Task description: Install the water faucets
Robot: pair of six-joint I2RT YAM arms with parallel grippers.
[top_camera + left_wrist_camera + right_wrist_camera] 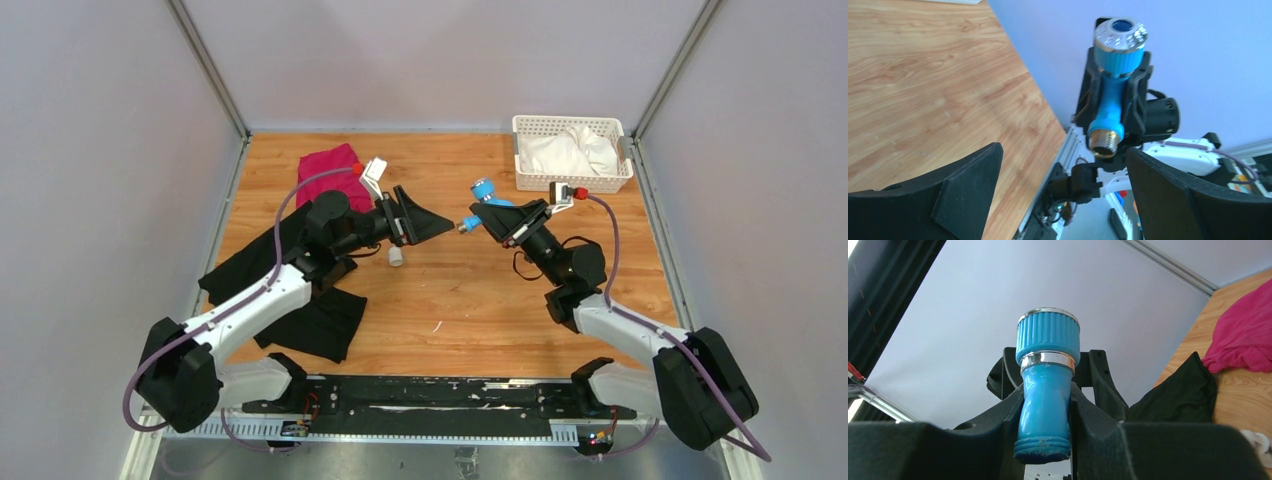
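**Colleague:** Blue plastic up in the air: was that the tap?

**Me:** Yes. My right gripper [508, 220] was pinching the water faucet [1112, 95] by its body, well off the table [470, 300]. Its brass thread pointed at my left gripper [1063, 150], which was spread wide, empty and just short of it. I judged that pose suited a handover or a re-grip.

**Colleague:** And the socket?

**Me:** The white pipe fitting [396, 257] lay on the wood near the left gripper, so nothing was joined yet. Farther back, the basket [540, 183] played no part.
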